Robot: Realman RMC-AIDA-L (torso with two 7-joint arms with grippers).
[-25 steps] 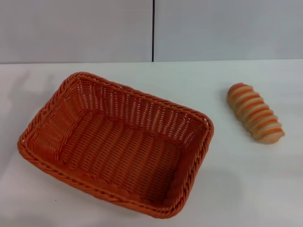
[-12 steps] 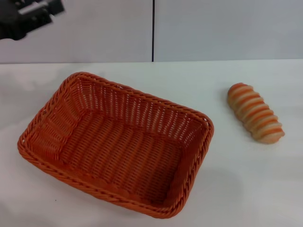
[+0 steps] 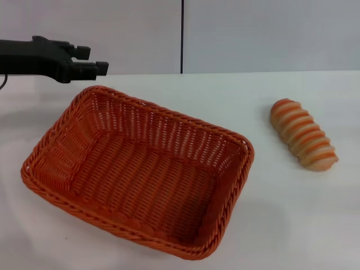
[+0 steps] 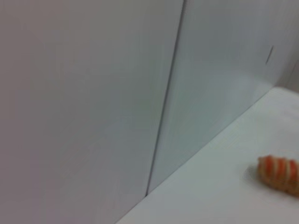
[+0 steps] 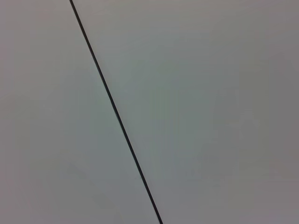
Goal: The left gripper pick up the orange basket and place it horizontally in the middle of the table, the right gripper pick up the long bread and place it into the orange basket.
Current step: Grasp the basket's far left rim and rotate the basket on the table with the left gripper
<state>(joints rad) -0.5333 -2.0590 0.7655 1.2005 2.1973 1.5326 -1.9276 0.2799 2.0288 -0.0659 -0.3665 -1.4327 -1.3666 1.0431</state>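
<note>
Empty orange basket (image 3: pixel 138 171) skewed on white desk (image 3: pixel 292 225), left claw (image 3: pixel 97 63) level above its far corner, fingers slightly apart.

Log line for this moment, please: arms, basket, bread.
left gripper: above basket's far-left corner, holding nothing | right gripper: out of view | orange basket: skewed on table, empty | long bread: on table, right of basket

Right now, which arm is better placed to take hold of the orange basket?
Left. The left gripper hangs above the far left corner of the orange basket, while the right gripper is nowhere in view and the long bread lies untouched.
</note>
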